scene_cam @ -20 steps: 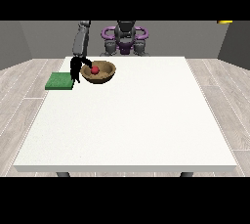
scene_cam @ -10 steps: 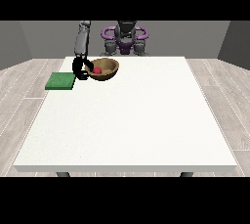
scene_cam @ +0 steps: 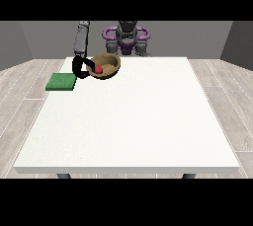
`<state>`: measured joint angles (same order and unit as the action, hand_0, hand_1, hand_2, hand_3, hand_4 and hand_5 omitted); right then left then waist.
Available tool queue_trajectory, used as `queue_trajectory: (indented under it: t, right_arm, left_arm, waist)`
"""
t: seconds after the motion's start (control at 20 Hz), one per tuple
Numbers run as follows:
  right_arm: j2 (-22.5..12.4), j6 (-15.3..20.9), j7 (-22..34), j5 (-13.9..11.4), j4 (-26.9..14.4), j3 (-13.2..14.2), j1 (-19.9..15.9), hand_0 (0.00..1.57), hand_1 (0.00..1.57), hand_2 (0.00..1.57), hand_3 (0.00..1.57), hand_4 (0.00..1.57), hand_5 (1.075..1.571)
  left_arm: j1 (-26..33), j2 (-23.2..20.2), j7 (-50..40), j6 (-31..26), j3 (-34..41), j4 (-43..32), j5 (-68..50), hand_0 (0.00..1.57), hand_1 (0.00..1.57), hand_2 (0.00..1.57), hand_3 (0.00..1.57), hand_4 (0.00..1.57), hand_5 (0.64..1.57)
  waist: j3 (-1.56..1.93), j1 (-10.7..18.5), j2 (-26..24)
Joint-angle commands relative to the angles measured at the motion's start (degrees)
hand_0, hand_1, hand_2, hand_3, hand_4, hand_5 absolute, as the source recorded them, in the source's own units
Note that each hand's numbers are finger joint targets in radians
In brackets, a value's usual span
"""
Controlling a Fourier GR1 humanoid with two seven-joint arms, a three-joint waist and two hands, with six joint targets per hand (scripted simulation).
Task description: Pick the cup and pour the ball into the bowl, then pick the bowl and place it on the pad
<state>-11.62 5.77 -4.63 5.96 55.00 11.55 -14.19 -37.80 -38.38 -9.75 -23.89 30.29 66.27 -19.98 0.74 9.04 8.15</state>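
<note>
Hand at the view's left [scene_cam: 80, 68]: black, its fingers curled round the near left rim of the bowl, holding it.
Writing: no readable letters on any item.
Pad [scene_cam: 61, 81]: flat green square at the table's left edge, just left of and slightly nearer the camera than the hand.
Bowl [scene_cam: 105, 65]: brown, round, tilted, at the far left part of the table, right of the pad.
Ball [scene_cam: 98, 70]: small, red, inside the bowl, beside the fingers.
Table [scene_cam: 133, 121]: large, white.

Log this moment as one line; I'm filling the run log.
stage: carrying bowl | hand at view's left: holding bowl rim | ball: in bowl | pad: bare
</note>
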Motion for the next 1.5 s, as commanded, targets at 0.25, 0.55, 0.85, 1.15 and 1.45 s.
queue_trajectory:
  t: [0.25,0.55,0.85,1.15,1.45]
  right_arm:
    - [-17.0,-1.2,12.2,-1.8,4.0,2.3,-1.0,1.57,1.57,1.57,0.72,1.05,1.563]
    - [-19.1,-3.6,14.4,2.7,3.2,3.4,-2.0,1.57,1.57,1.57,0.57,1.09,1.564]
    - [-28.4,-8.5,15.5,5.3,-0.1,8.8,-7.9,1.57,1.57,1.57,0.58,1.09,1.564]
    - [-27.3,-7.6,8.7,5.9,-10.0,12.2,-12.1,1.57,1.57,1.57,0.45,1.07,1.566]
    - [-20.6,-4.7,3.5,4.8,-13.7,10.8,-10.8,1.57,1.57,1.57,0.54,1.02,1.571]
  left_arm:
    - [2.5,-2.5,1.6,-0.2,2.0,-3.0,1.0,0.0,0.0,0.0,0.0,1.2,1.54]
    - [6.3,-3.1,2.8,-1.5,3.4,-4.1,1.0,0.0,0.0,0.0,0.0,1.21,1.545]
    - [7.2,-3.7,9.3,-1.8,5.0,-5.0,1.5,0.0,0.0,0.0,0.0,1.21,1.551]
    - [6.1,-5.8,10.8,-4.5,5.5,-5.2,-1.5,0.0,0.0,0.0,0.0,1.21,1.553]
    - [8.8,-5.4,12.7,-6.2,4.7,-4.8,-1.8,0.0,0.0,0.0,0.0,1.21,1.555]
  waist:
    - [-1.1,-6.6,-1.7]
    - [-1.19,-7.5,-3.1]
    - [-0.76,-7.0,3.2]
    - [-0.69,-4.0,7.8]
    - [-0.68,-3.0,7.0]
